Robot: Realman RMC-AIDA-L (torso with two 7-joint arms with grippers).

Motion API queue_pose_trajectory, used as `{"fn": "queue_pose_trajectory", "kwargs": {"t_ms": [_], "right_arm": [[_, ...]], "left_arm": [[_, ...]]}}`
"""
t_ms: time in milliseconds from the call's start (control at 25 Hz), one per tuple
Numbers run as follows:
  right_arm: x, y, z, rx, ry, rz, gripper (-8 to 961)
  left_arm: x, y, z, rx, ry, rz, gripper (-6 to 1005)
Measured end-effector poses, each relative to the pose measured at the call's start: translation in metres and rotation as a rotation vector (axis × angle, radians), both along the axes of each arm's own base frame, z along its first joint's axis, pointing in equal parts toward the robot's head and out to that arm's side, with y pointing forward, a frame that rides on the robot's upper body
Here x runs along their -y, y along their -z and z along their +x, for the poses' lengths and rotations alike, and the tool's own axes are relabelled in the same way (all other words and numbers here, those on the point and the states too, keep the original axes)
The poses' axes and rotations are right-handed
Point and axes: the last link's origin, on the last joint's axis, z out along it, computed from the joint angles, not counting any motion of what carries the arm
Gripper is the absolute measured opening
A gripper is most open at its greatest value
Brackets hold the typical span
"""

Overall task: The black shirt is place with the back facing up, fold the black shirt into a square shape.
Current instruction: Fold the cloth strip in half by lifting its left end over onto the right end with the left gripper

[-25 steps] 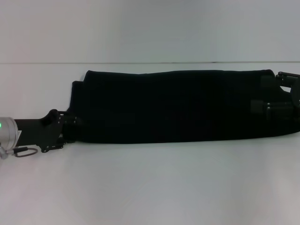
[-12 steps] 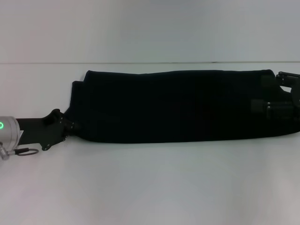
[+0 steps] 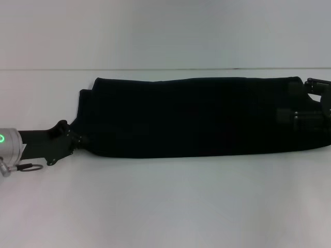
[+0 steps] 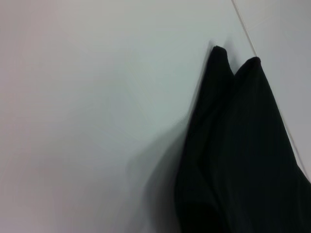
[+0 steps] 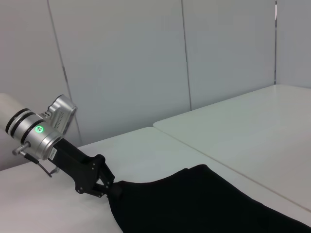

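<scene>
The white worktop (image 3: 165, 206) carries the black shirt (image 3: 191, 116), folded into a long band running from near its left edge to its right edge, toward the far side. The left gripper (image 3: 77, 139) pinches the band's left end, jaws clenched on cloth. The right gripper (image 3: 310, 111) hangs open above the right end.

- The black shirt (image 3: 191, 116) lies as a long band from 9 to 3 o'clock across the white bench (image 3: 165, 206).
- Bare bench at 6 o'clock, open to pass.
- Narrow bare strip at 12 o'clock.
</scene>
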Motion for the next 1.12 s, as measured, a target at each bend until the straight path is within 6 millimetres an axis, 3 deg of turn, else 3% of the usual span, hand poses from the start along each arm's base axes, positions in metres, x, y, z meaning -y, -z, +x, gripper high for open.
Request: {"fn": "queue_pose_trajectory", "kwargs": {"t_ms": [520, 720, 960, 1080, 1120], "right_arm": [[-0.0019, 0.0002, -0.0005, 0.004, 0.000, 0.008, 924], [-0.0021, 0.0001, -0.0004, 0.005, 0.000, 0.009, 923], [-0.0021, 0.0001, -0.0001, 0.005, 0.001, 0.010, 922], [-0.0022, 0.0001, -0.0002, 0.006, 0.001, 0.010, 923], [-0.0023, 0.0001, -0.0004, 0.006, 0.001, 0.010, 923]], "left_arm": [[0.0030, -0.0040, -0.0041, 0.072, -0.047, 0.046, 111], [0.0030, -0.0036, -0.0045, 0.070, -0.049, 0.046, 171], [0.0029, -0.0037, -0.0048, 0.070, -0.050, 0.049, 381], [0.0029, -0.0037, -0.0048, 0.070, -0.050, 0.049, 619], [0.0029, -0.0037, -0.0048, 0.070, -0.050, 0.049, 633]]}}
